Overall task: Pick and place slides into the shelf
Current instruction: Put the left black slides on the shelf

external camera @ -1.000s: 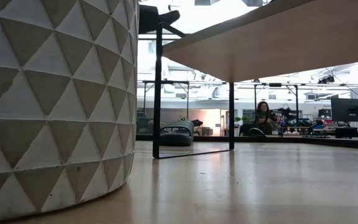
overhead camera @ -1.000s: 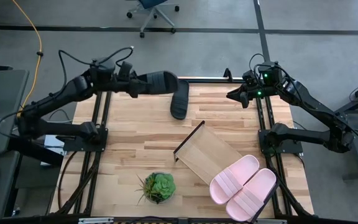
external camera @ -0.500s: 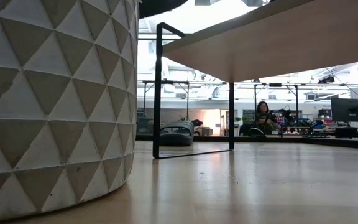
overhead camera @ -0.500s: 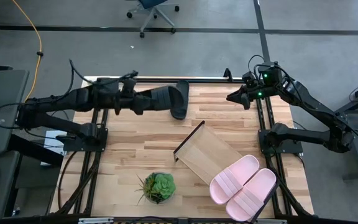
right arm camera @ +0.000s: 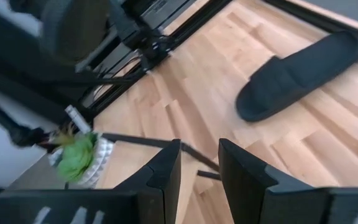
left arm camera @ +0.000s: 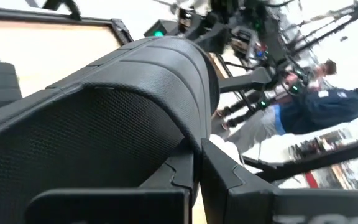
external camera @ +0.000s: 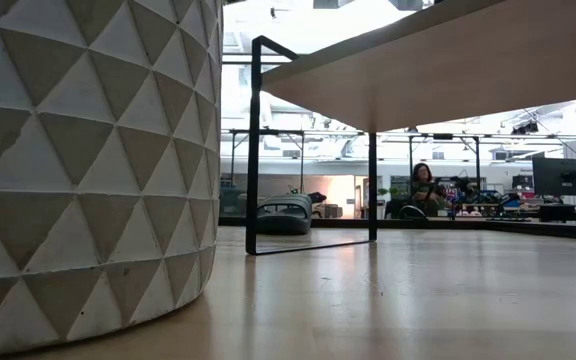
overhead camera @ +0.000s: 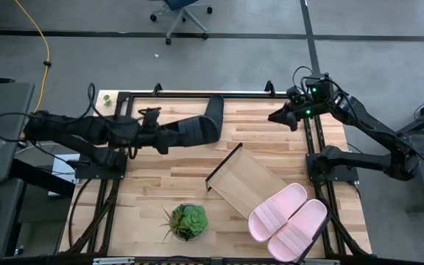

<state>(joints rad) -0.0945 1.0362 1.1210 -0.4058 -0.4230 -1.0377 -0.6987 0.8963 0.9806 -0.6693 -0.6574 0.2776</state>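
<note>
In the high view my left gripper is shut on one black slide above the table's far middle; that slide fills the left wrist view. The second black slide lies sole down on the table just beyond it, and also shows in the low view. The shelf stands slantwise on its black frame. Two pink slides lie side by side on its near right end. My right gripper hangs open over the far right corner. My left gripper comes level from the table's left and holds the black slide by the end nearest the arm, pinched between the two fingers. The slide's body hides the exact spot. The slide is lifted clear and reaches on toward the right, its ribbed strap outward.
A potted green plant in a white faceted pot stands at the near middle. The shelf's black frame leg rises from the tabletop. Bare planks lie left of the shelf. A person sits in the room beyond the table.
My left arm has swung the held black slide from the far edge toward the near edge, over the other black slide and closer to the shelf, and has kept its hold. The other slides, the shelf and my right arm have stayed still.
</note>
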